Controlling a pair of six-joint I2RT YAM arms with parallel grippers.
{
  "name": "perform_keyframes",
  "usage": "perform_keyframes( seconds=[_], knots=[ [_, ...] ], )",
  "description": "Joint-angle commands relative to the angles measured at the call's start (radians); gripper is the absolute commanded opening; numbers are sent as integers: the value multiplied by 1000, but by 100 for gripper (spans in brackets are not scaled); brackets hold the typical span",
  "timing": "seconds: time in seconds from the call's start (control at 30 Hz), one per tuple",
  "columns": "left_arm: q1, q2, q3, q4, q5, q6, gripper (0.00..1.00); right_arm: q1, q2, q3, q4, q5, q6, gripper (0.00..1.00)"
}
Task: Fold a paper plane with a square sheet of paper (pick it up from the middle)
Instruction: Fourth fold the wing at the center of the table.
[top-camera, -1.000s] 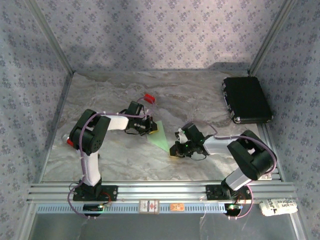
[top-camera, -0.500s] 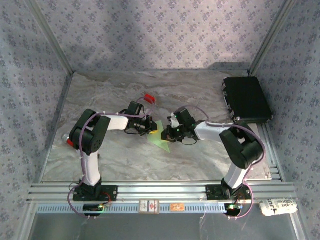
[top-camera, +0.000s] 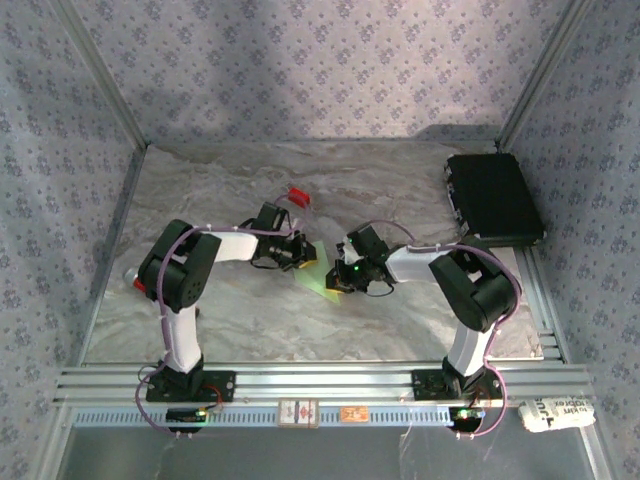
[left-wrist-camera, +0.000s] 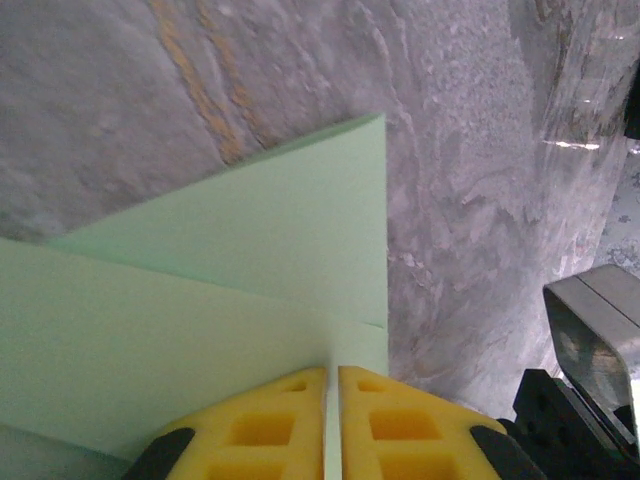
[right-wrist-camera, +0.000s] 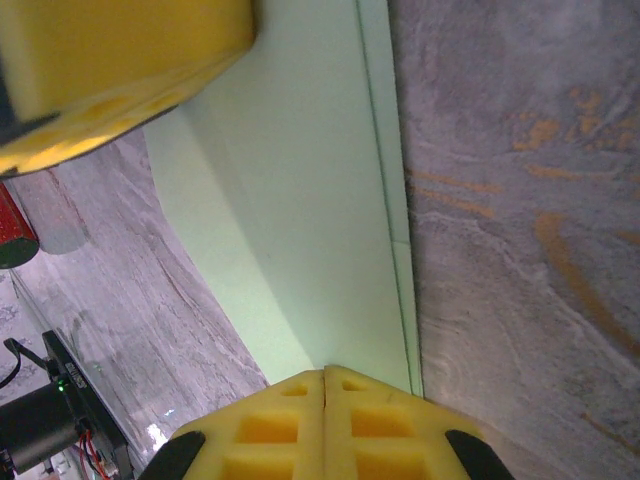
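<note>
Left tool pinched narrow on the folded sheet of paper, a pale-green edge caught between its yellow pads. Right tool closed tight, tips over the sheet's other end. The paper lies in the middle of the counter, right between the two tools.

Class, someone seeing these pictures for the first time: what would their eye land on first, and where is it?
The pale-green folded sheet of paper at the middle of the grey marbled table stands out, with the left gripper and right gripper gripping it from either side, yellow jaws pinched shut. Next is the black rectangular case at the far right corner.
</note>
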Motion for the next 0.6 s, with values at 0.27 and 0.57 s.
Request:
perform_keyframes(
  seconds=[0.27,0.57],
  knots=[
    [-5,23,-12,23,-49,-9,7,10,23,-31,-80,60,-4,0],
    [126,86,75,-76,-38,113,8,11,18,-48,-67,64,0,0]
  ],
)
